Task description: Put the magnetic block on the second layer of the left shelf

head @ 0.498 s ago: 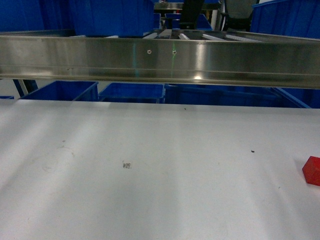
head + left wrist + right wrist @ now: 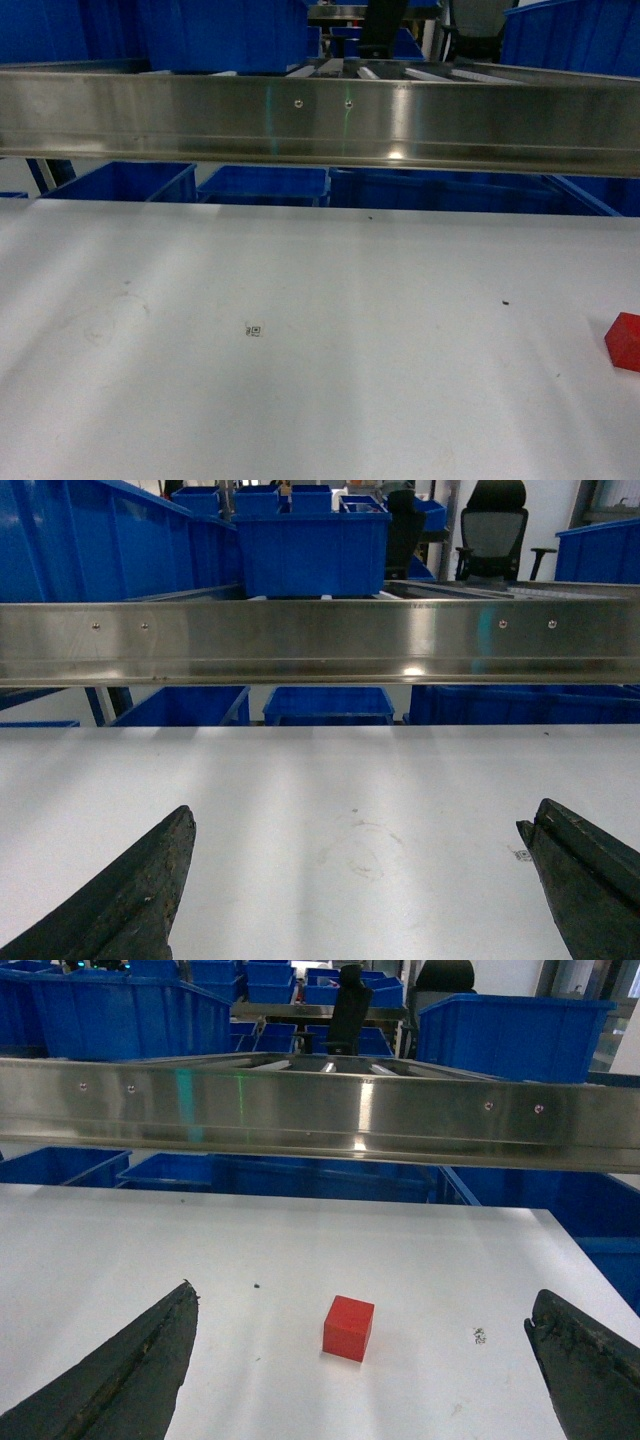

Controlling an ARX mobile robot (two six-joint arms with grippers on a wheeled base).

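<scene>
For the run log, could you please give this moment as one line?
magnetic block: on white table, ungrasped | right gripper: open, facing block | left gripper: open, empty

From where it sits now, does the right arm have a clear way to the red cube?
Probably yes. In the right wrist view the magnetic block sits alone on the white tabletop, ahead of the open right hand and between its fingers, with nothing between them. The steel rail lies well beyond it.

White table [image 2: 300,400], red magnetic block [image 2: 349,1327] resting on it, small printed tag [image 2: 254,330], perhaps a code
</scene>
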